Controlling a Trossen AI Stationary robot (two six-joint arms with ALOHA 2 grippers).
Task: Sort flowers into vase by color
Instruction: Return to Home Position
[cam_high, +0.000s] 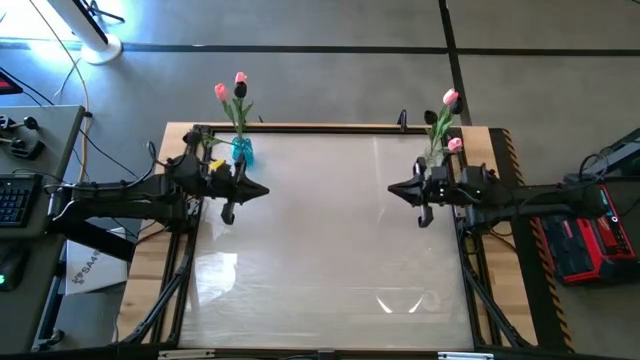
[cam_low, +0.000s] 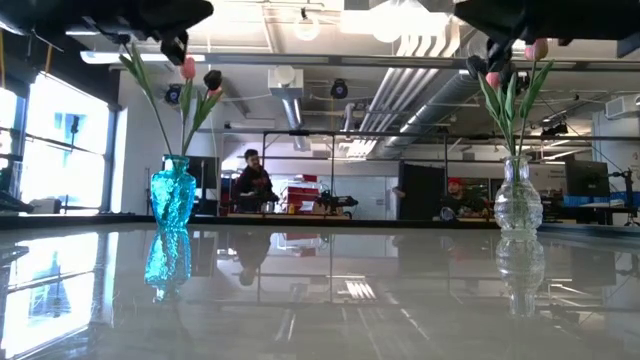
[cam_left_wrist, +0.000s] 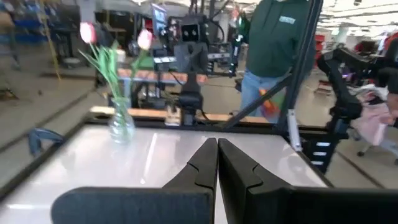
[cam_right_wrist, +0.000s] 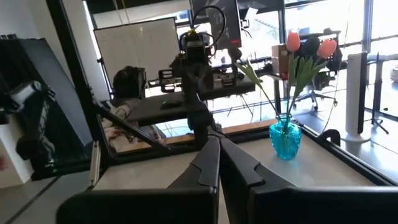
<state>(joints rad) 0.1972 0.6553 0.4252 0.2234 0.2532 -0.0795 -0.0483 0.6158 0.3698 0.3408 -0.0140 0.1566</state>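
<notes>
Glossy white table (cam_high: 320, 250) with a wooden border fills the high view, and an open workshop lies behind it. At its far left corner stands a blue vase (cam_high: 241, 152) holding two pink flowers (cam_high: 220, 91) and two black flowers (cam_high: 240, 91). In the low view only one pink head and one black one show plainly, because a dark arm across the top of that view hides the rest. At the far right corner a clear vase (cam_low: 518, 200) holds more pink ones. From above, the glass is hard to make out against the right arm. In the low view that arm partly covers the heads, so I cannot tell how many there are or whether a dark one sits among them. The left gripper (cam_high: 265, 192) hangs over the table near its left edge, just in front of the blue vase, pointing toward the middle. The left wrist view shows its fingers pressed together with nothing between them. The right gripper (cam_high: 391, 189) mirrors it near the right edge, beside the clear vase, with its fingers likewise closed and empty. A person (cam_left_wrist: 273, 37) in a green top stands in the room beyond the table, head cut off, and another sits far back, too small to make out
</notes>
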